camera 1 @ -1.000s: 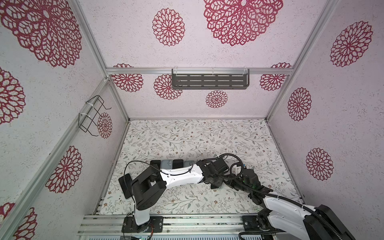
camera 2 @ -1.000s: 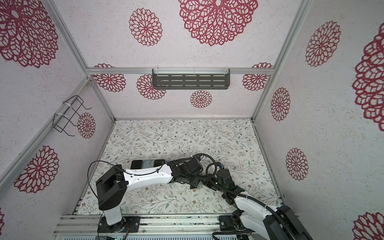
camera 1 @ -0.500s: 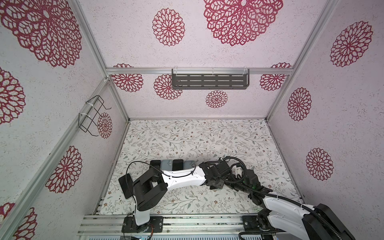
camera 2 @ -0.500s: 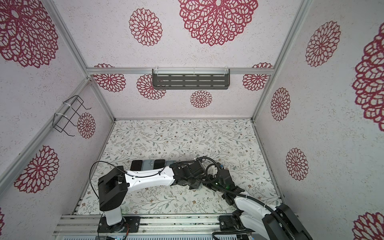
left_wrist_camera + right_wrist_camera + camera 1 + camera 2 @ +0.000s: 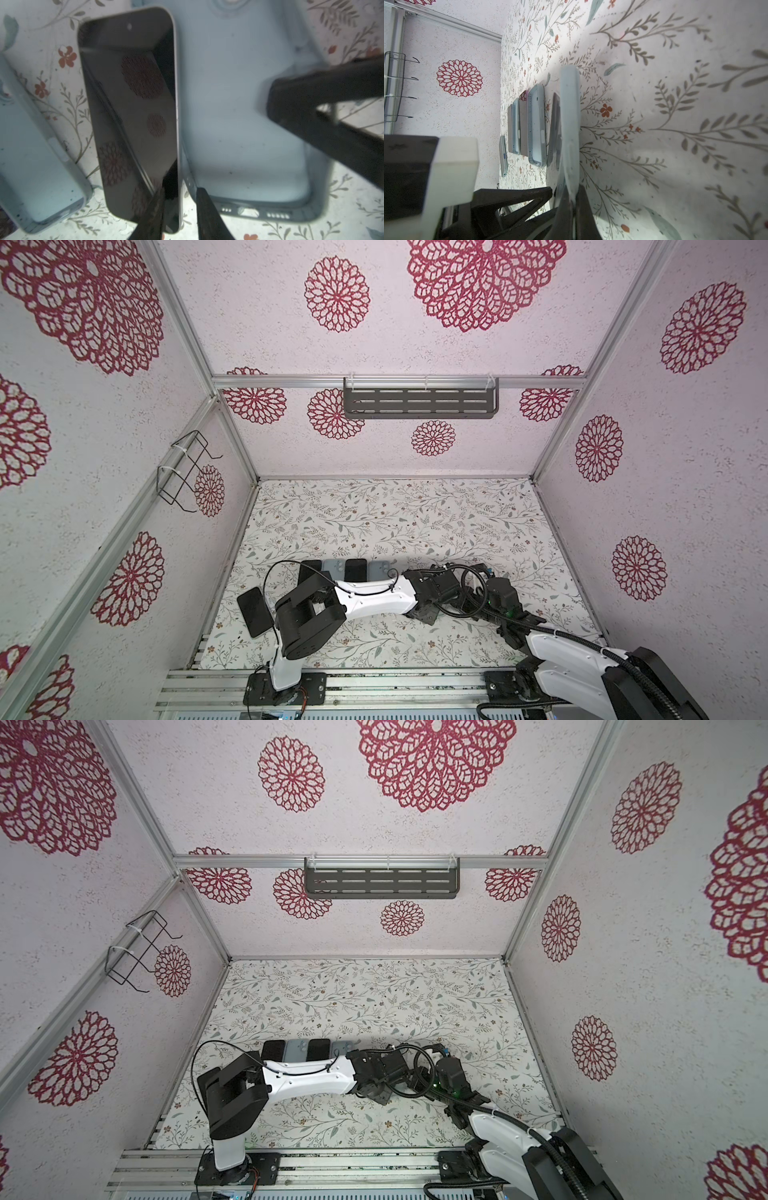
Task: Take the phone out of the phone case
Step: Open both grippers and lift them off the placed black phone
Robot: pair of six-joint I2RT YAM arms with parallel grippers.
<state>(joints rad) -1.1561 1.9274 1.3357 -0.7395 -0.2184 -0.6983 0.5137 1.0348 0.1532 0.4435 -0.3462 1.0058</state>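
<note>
The dark phone (image 5: 133, 116) stands tilted with its bottom corner between the narrow left jaws; whether they really pinch it, I cannot tell. The pale blue phone case (image 5: 239, 124) lies empty just beside them, its wall clamped in the right jaws. I think the left should squeeze firmly, then lift clear of the case.

In both top views the arms (image 5: 440, 593) hide the phone (image 5: 133, 116) and phone case (image 5: 239, 124); the left wrist view crops the case's camera end.
</note>
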